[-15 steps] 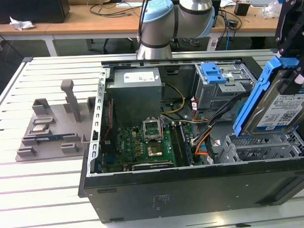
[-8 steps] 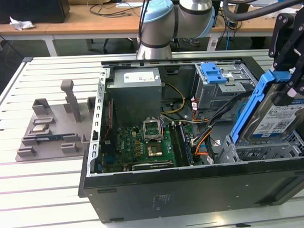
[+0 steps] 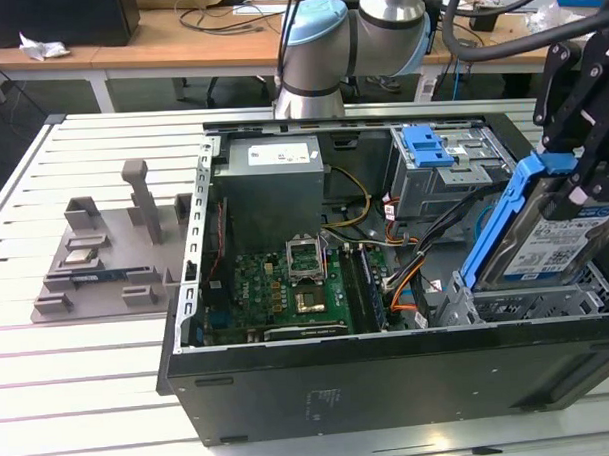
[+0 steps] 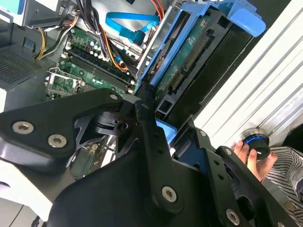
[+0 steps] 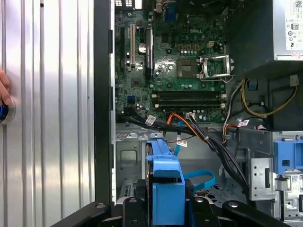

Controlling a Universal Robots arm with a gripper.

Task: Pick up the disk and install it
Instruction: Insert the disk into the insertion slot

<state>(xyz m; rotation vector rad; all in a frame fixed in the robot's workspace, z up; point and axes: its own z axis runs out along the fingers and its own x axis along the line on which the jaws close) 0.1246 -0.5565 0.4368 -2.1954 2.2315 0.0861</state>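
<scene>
Exterior view sits high, off to the side of the end effector (image 3: 583, 193); both wrist views look down past it, close, sharing the motherboard (image 5: 175, 71).

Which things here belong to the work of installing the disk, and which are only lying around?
Belong to the job:
- the disk, held tilted over the case's corner
- the gripper, shut on it
- the open computer case
- the grey drive cage beneath the disk

Just lying about:
- the grey fixture tray on the table
- a person's hand on a round knob
</scene>
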